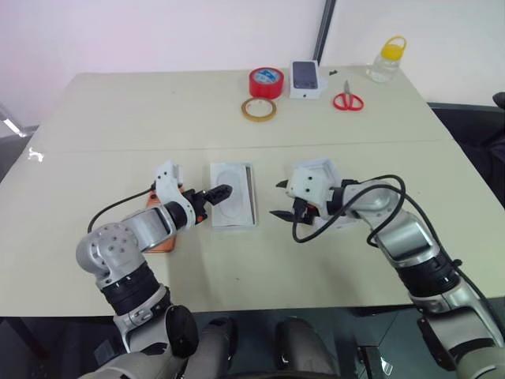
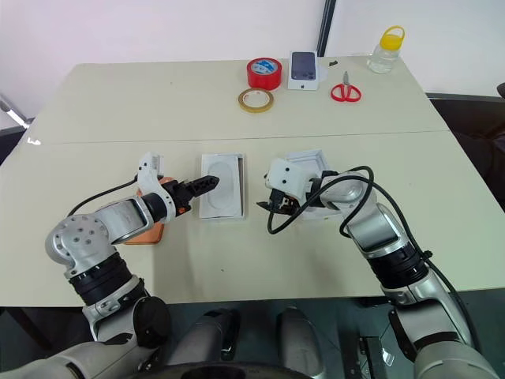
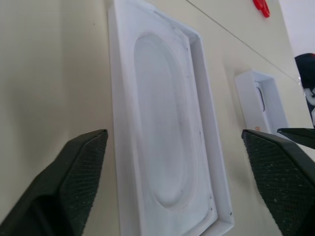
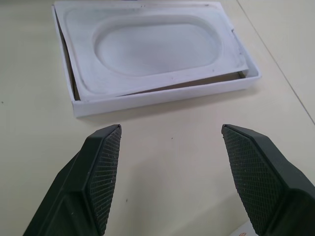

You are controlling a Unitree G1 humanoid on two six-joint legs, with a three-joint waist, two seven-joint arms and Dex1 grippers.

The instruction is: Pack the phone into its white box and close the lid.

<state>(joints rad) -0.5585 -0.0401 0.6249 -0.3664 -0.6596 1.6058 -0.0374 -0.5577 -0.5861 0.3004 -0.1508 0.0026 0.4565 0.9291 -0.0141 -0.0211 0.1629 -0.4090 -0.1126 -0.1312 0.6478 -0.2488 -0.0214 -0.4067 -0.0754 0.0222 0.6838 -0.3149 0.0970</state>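
The white box (image 1: 251,199) lies at the table's middle, and a flat white insert (image 4: 152,49) with an oval recess sits askew inside it. My left gripper (image 1: 217,194) is at the box's left edge, open, with its fingers (image 3: 74,177) spread wide and nothing between them. My right gripper (image 1: 276,200) is a short way to the right of the box, pointing at it, open and empty. The lid (image 1: 322,169) lies under my right hand, mostly covered. The orange phone (image 1: 162,239) lies flat beneath my left forearm, partly hidden.
At the table's far side stand a red tape roll (image 1: 266,82), a tan tape ring (image 1: 259,109), a small box picturing a dark phone (image 1: 306,79), red scissors (image 1: 347,100) and a yellow-capped bottle (image 1: 387,59).
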